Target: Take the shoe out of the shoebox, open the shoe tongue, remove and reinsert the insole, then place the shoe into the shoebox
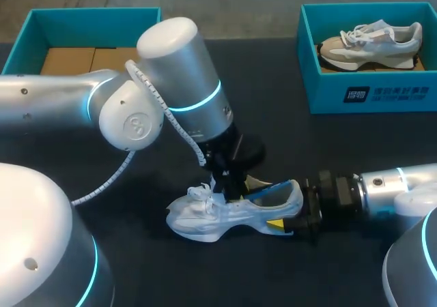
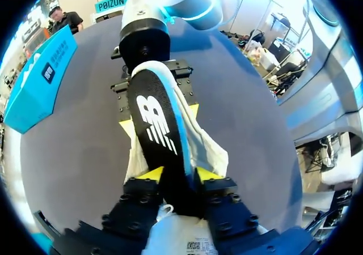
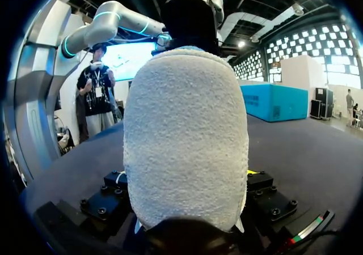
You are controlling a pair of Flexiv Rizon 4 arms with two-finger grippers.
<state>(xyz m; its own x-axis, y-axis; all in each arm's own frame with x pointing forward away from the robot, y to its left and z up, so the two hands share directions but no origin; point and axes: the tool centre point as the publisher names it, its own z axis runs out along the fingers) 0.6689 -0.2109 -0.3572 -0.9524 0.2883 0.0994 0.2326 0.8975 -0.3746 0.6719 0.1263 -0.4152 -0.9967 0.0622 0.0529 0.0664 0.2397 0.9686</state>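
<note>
Black insole: looks thin and bendy, left claw pinched tight on it.
White shoe: lower middle, probably light; right claw clamps the heel, stiffest bit imo.

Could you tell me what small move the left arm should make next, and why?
Probably push the insole slightly further into the white shoe: left jaws pinch it, its near end reaches in, its far end sits over the heel, which right jaws hold.
</note>
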